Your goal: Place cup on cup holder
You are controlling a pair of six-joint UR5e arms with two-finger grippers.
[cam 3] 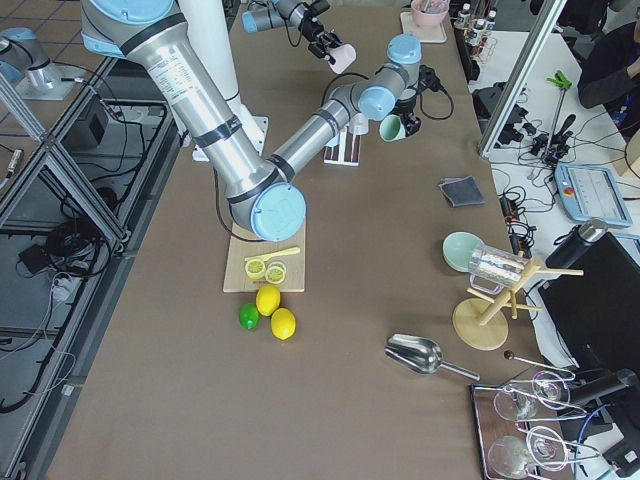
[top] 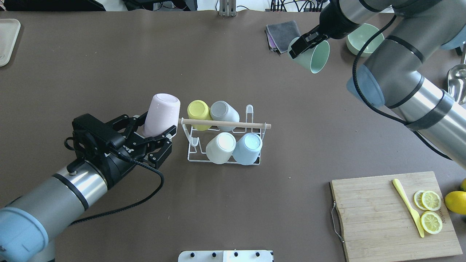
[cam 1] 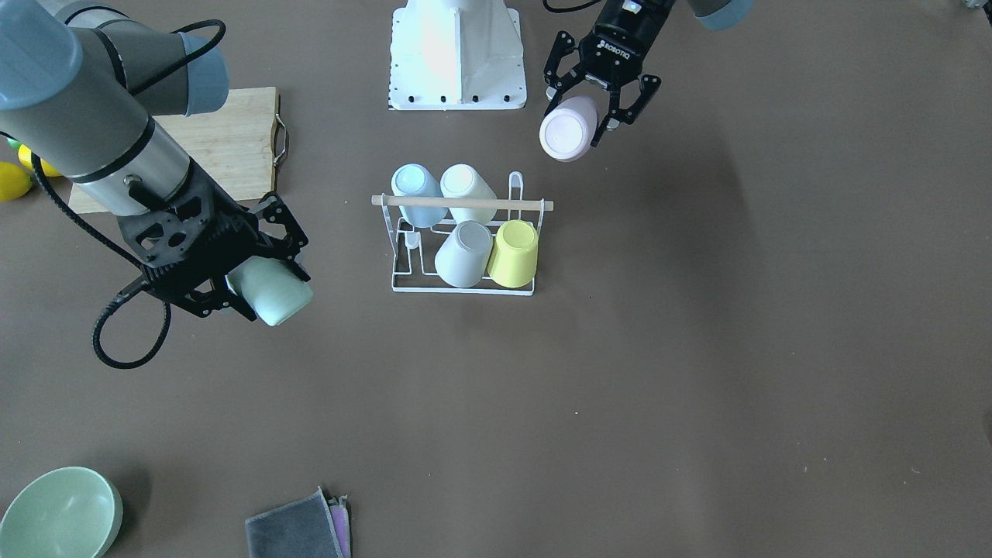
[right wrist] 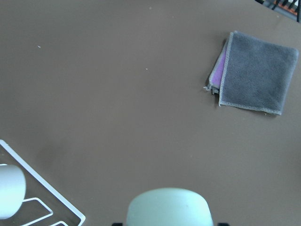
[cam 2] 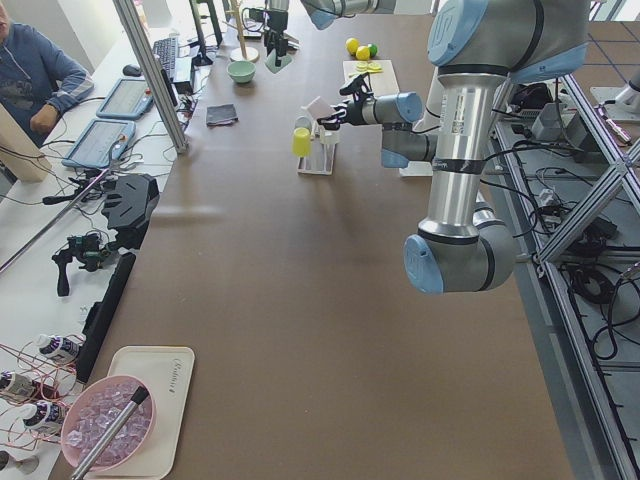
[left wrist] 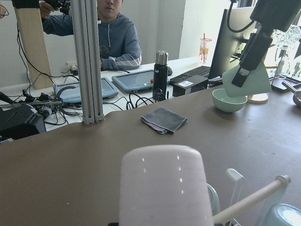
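Observation:
The cup holder (top: 222,160) is a white wire rack with a wooden rod (top: 225,123), mid-table. It carries a yellow (top: 198,110), a grey (top: 222,111), a white (top: 220,145) and a light blue cup (top: 248,146), all upside down. My left gripper (top: 156,125) is shut on a pink cup (top: 162,113), held bottom-up just left of the rack; the cup fills the left wrist view (left wrist: 164,183). My right gripper (top: 304,49) is shut on a mint green cup (top: 314,56), held in the air beyond and to the right of the rack (cam 1: 463,288); it also shows in the right wrist view (right wrist: 169,207).
A folded grey cloth (top: 282,34) and a green bowl (top: 364,38) lie at the far right. A wooden cutting board (top: 382,218) with lemon slices and a yellow knife sits near right, with a lemon (top: 455,202) beside it. The robot base (cam 1: 456,54) stands in front of the rack.

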